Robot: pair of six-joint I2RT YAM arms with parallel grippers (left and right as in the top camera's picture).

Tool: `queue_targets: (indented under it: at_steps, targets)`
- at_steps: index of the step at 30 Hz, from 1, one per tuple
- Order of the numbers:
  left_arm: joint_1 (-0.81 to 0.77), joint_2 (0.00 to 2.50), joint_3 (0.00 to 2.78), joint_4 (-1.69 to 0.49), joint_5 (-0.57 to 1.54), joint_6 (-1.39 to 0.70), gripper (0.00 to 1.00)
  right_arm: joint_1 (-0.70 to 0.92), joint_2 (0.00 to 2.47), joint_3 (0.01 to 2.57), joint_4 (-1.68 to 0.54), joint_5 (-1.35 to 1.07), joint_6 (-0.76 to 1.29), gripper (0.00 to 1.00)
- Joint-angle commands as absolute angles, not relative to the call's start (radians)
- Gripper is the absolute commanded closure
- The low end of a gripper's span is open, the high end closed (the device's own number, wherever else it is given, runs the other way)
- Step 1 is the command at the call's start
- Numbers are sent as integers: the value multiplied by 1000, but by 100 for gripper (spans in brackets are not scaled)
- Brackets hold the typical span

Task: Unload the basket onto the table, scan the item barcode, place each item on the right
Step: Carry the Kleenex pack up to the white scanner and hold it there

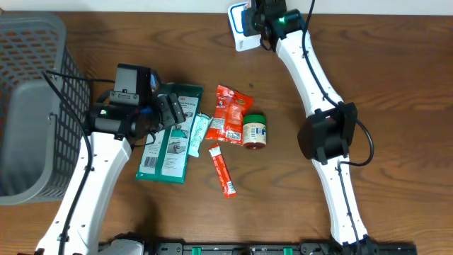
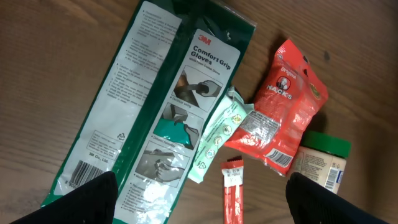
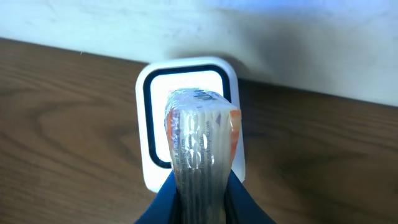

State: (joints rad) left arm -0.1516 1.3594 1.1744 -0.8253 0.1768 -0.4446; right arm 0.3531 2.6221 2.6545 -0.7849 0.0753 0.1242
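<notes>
- Packet (image 3: pixel 200 143) of clear, crinkled film with an orange edge is the task's item; it sits clamped between the jaws of the right gripper (image 3: pixel 199 202).
- The right gripper holds it directly in front of the scanner (image 3: pixel 186 68), a white unit with a black-framed window at the far edge of the table (image 1: pixel 396 78). I cannot tell whether the packet touches it.
- In the overhead view the right arm reaches to that far edge, gripper (image 1: pixel 258 18) over the scanner (image 1: pixel 241 32).
- The left gripper (image 2: pixel 208 199) hangs with its jaws wide apart and nothing between them, above a green gloves pack (image 2: pixel 149 106).
- Just beside the pack lie a pale green sachet (image 2: pixel 217 134), a red snack bag (image 2: pixel 283 106), a red stick sachet (image 2: pixel 231 190) and a green-lidded jar (image 2: pixel 323 158).
- A grey basket (image 1: pixel 28 106) stands at the table's left end.
</notes>
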Motion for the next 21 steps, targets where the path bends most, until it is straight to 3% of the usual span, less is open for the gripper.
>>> queue_targets:
  at_steps: [1,21]
  targets:
    - [-149,1354,1190,-825,167,-439,13,357,2637,2671,-770,96,120,89]
    - [-149,1354,1190,-825,167,-439,13,357,2686,2667,-699,45,152,86]
